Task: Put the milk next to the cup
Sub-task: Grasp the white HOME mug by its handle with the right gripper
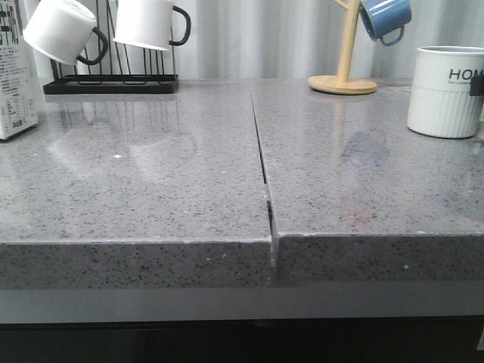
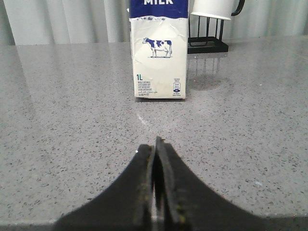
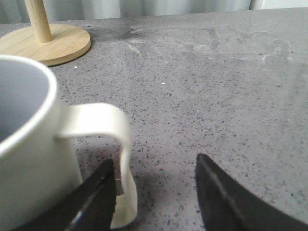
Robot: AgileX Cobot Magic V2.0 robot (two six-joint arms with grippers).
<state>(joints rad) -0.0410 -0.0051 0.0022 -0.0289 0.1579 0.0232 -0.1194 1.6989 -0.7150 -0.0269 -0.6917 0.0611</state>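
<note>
Since the milk point(image 1: 15, 79) sits way over at the far left edge of the counter point(image 1: 151, 189) and the cup point(image 1: 448, 91) is at the far right, they're well apart, so there's a wide gap to close before this job is done. My guess is that's why each arm is parked in front of its own thing.

The left gripper point(image 2: 156, 149) is low over the countertop and pointed straight at the carton's cow panel, with bare counter between them. Its fingers are pressed together, nothing in them, so they'd need to spread before any grab.

The right gripper point(image 3: 156, 178) is down right by the cup, fingers apart, with the white handle point(image 3: 103, 144) just beside the nearer finger point(image 3: 96, 192). Can't tell if it's actually touching. It isn't clamped on anything.

Only the tip of the right gripper shows in the front view. Also around: a black rack point(image 1: 110, 79) with white mugs point(image 1: 151, 23) behind the milk, and a wooden mug tree point(image 1: 344, 76) with a blue mug point(image 1: 386, 19) near the cup.
</note>
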